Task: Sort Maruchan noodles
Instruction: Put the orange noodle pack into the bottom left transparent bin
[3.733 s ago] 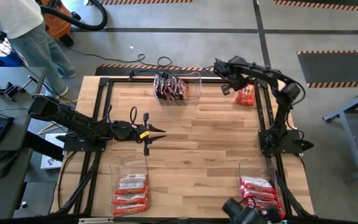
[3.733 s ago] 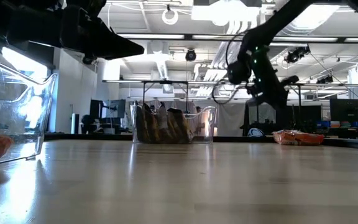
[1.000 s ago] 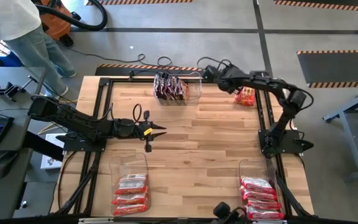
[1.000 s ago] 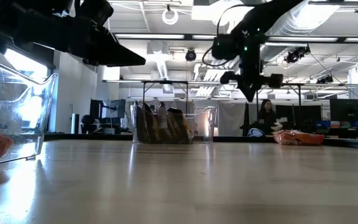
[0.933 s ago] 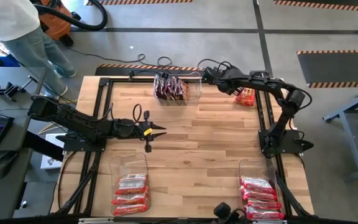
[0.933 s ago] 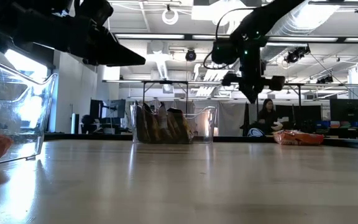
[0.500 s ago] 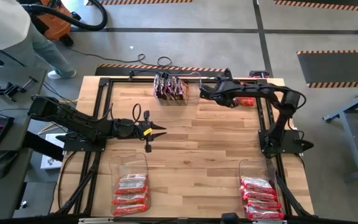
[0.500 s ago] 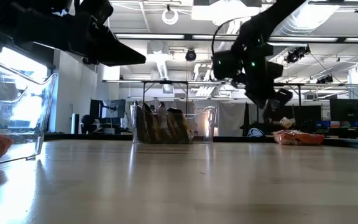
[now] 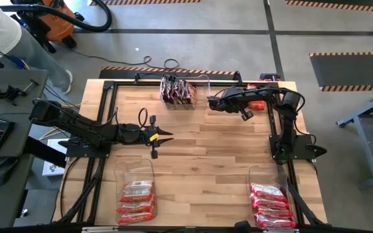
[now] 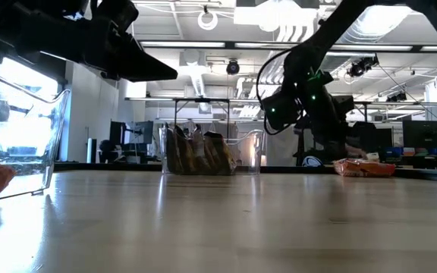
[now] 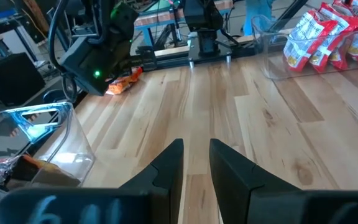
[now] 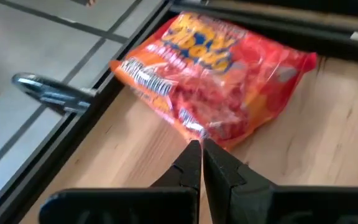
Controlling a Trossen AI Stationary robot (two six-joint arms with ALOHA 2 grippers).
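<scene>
One orange-red packet (image 12: 211,93) near table edge (image 12: 73,146)

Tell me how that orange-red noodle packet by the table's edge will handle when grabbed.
The orange-red noodle packet looks crinkly and glossy, so probably slippery. It lies flat, so it is unlikely to roll. The right gripper, shut, points at its near edge.

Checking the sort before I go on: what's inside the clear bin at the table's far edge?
The far bin holds dark packets standing upright on edge, packed together. Their count and anything beneath them can't be seen.
</scene>
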